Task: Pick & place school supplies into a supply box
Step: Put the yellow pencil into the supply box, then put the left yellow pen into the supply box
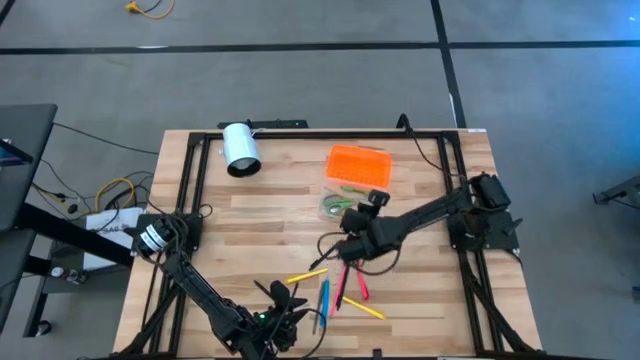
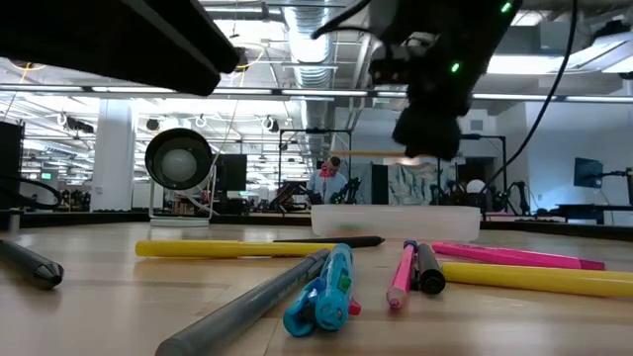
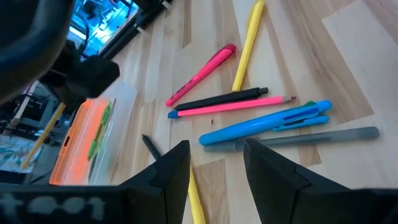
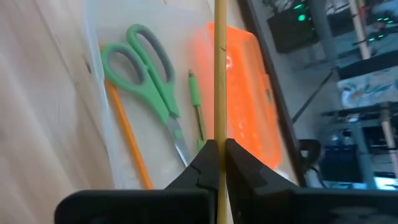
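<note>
Right pincer (image 4: 218, 155) pinches a yellow pencil (image 4: 219, 74) above the supply box (image 4: 180, 99).
Left pincer (image 3: 214, 163), open and empty, waits at six o'clock; an off-line release could bounce the pencil onto the tabletop (image 1: 270, 200).

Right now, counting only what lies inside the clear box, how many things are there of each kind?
Green-handled scissors: 1
Orange pencil: 1
Green pen: 1
Total showing in the supply box: 3
Not counted: the yellow pencil gripped in the right pincer above the box.
</note>
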